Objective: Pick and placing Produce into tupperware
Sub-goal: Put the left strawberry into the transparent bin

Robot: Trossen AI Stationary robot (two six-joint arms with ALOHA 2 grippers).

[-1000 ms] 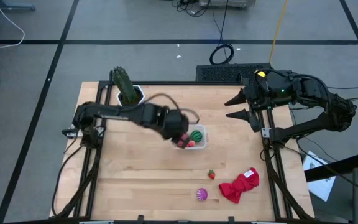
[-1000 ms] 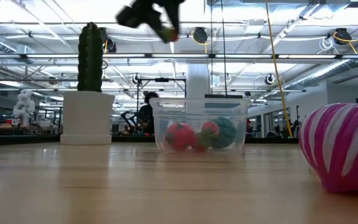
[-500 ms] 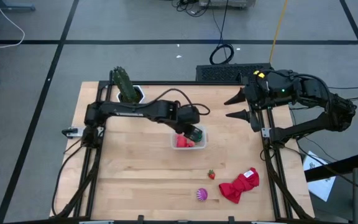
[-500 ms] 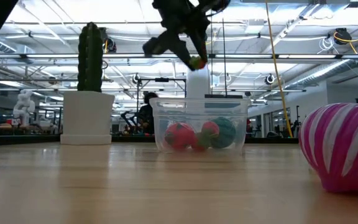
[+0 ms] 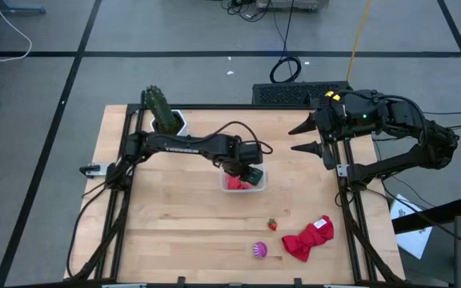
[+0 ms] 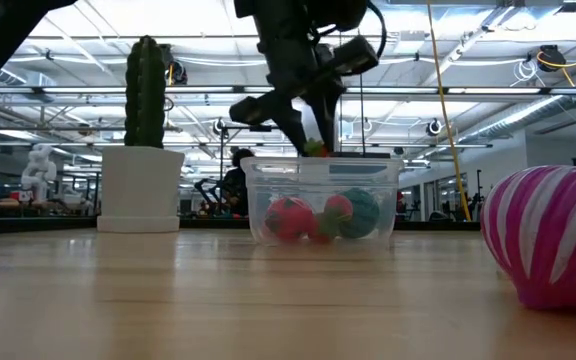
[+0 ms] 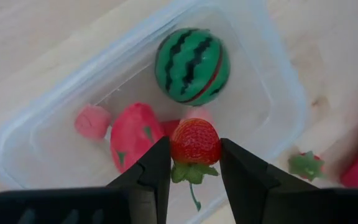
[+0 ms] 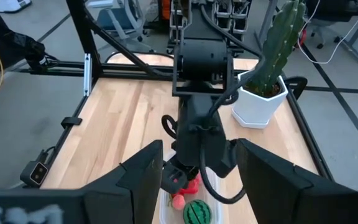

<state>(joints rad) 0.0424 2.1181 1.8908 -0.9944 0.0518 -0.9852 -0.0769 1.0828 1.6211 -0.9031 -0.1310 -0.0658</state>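
The tupperware (image 5: 224, 186) is a clear tub at mid-table. It holds a green striped ball (image 7: 192, 65), a red pepper-like piece (image 7: 132, 134) and pink bits (image 7: 92, 121). My left gripper (image 5: 249, 172) hangs over it, just above its rim (image 6: 368, 163), shut on a red strawberry (image 7: 194, 142). Another strawberry (image 5: 272, 225) and a purple striped piece (image 5: 259, 250) lie on the table nearer the front edge. My right gripper (image 5: 309, 136) waits open, raised at the table's far right. My left gripper pinches the strawberry's red sides (image 7: 178, 144) between its two fingers (image 7: 157, 168), at their free ends. The fingers come from above, pointing steeply down. The strawberry is lifted clear over the tub, its green leaf cap (image 7: 188, 174) toward the gripper and its red body downward.
A green cactus (image 5: 158, 108) in a white pot (image 5: 176, 124) stands at the far left corner. A red cloth (image 5: 309, 238) lies near the front right, beside the purple striped piece. Bare wood stretches left of the tub.
My left gripper has come down toward the tupperware with the strawberry, shifting a little toward the table's right edge, and now hangs just above the tub's rim. The strawberry stays pinched between the fingers.
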